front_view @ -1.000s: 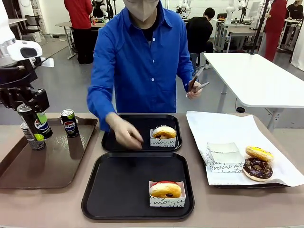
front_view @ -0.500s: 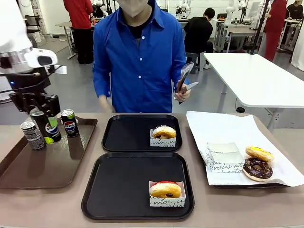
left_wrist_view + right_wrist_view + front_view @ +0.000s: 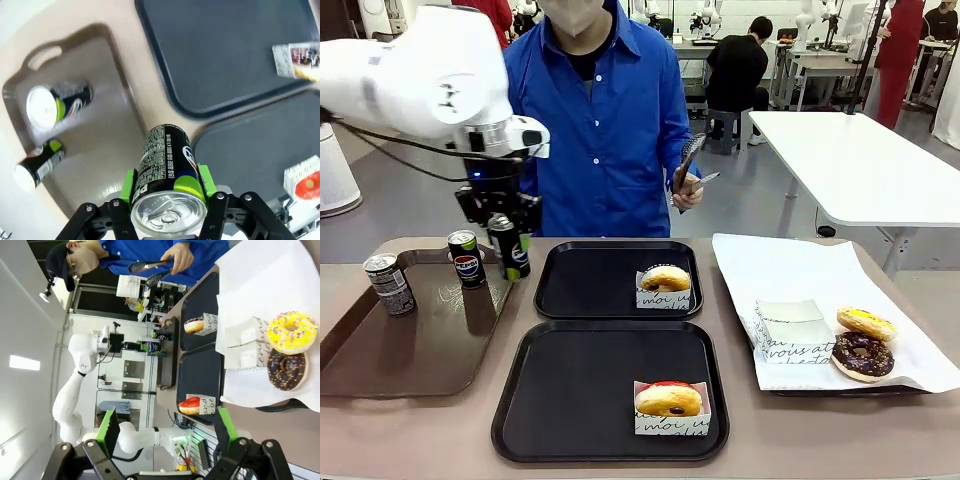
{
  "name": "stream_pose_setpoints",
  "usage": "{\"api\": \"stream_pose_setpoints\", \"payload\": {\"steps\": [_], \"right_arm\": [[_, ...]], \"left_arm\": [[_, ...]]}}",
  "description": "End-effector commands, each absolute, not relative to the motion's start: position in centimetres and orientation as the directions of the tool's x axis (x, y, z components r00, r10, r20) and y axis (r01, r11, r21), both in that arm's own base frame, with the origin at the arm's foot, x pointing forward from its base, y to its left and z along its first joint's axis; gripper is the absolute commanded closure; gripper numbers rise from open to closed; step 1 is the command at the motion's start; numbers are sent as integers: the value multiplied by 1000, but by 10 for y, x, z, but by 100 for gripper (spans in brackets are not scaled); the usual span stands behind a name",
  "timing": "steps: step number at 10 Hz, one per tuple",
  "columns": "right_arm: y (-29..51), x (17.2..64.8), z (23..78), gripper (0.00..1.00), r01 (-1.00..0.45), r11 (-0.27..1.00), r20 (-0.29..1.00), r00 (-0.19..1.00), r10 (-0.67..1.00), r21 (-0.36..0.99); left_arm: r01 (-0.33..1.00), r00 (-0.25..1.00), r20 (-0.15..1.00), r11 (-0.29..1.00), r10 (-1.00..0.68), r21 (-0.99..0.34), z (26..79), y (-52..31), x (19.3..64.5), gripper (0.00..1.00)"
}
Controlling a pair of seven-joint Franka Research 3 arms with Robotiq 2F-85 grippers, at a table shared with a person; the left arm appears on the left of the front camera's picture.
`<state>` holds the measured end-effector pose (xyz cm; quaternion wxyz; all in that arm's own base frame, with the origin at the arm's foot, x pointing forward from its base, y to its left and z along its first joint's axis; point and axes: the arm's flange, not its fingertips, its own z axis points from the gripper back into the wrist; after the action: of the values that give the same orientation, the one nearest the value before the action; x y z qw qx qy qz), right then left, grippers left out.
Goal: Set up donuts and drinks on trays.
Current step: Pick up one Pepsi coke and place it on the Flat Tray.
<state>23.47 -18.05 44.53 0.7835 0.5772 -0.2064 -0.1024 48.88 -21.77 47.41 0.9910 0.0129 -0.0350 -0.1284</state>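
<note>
At the bench's (image 3: 738,425) 10 o'clock, between brown tray (image 3: 380,370) and far black tray (image 3: 590,285): left fingers (image 3: 129,184) grasping Pepsi can (image 3: 512,250); right fingers (image 3: 109,432) spread apart.

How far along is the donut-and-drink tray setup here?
Done: far tray and near tray each hold a sleeved donut. In hand: the left gripper holds a can between the brown tray and the far tray. Left: neither tray has a drink yet; two cans stand on the brown tray.
</note>
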Motion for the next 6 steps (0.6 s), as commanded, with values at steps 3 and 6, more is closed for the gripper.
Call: {"api": "stream_pose_setpoints", "payload": {"steps": [3,6], "right_arm": [[-180,236,445,0,-97,303,219,891,-398,948],[-180,236,445,0,-97,303,219,891,-398,948]], "left_arm": [[236,966,110,972,-235,4,454,-243,542,41],[271,944,194,962,-266,-1,412,-247,548,41]]}}
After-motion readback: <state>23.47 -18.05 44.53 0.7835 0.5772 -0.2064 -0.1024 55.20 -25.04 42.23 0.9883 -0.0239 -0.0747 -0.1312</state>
